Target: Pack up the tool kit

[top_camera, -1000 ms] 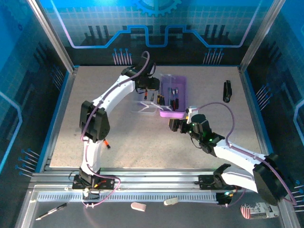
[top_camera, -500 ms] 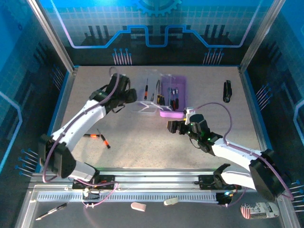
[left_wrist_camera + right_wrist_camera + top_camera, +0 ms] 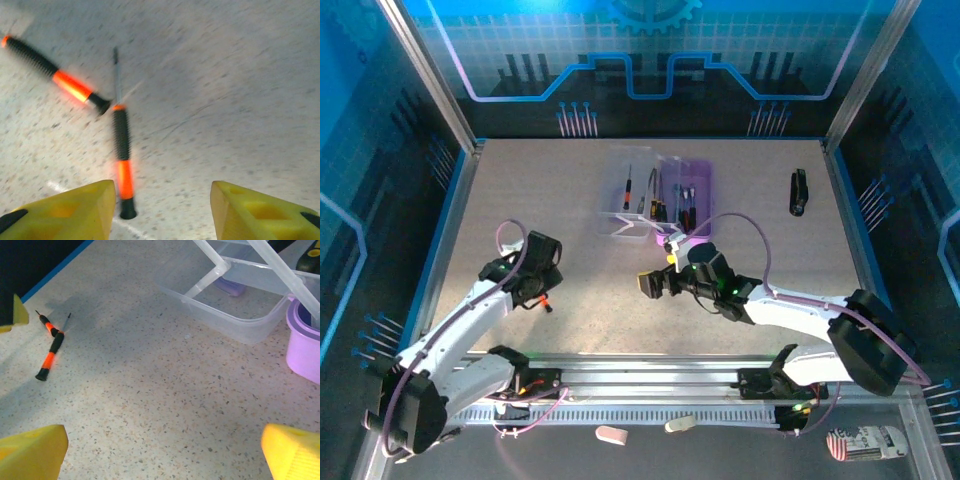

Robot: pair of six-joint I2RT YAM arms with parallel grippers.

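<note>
So your tool kit case (image 3: 692, 190) is sitting open on the table (image 3: 520, 190), toward the far side. The purple base is on the right, and the clear lid (image 3: 625, 205) is flopped out flat to the left of it. A handful of slim screwdrivers (image 3: 665, 205) are lying inside, spread across the lid and the base. From the right wrist camera you get the lid's (image 3: 225, 310) near corner and a bit of the purple base (image 3: 302, 352) beside it. Your right gripper (image 3: 655, 285) is just on the near side of the case, a little left of the base. Its yellow fingers are spread as wide as they go, with nothing between them (image 3: 162, 455). Two more screwdrivers (image 3: 121, 150) with black-and-orange handles are loose on the table, well off to the near left of the case. They lie in a rough V, the butt of one right up against the collar of the other. Your left gripper (image 3: 535, 290) hangs right over that pair. Its jaws are apart and aren't clamped on anything (image 3: 160, 210). The butt end of the nearer screwdriver sits just beside one finger. Way out to the right of the case, close to the table edge, there's a black oblong object (image 3: 799, 192).
</note>
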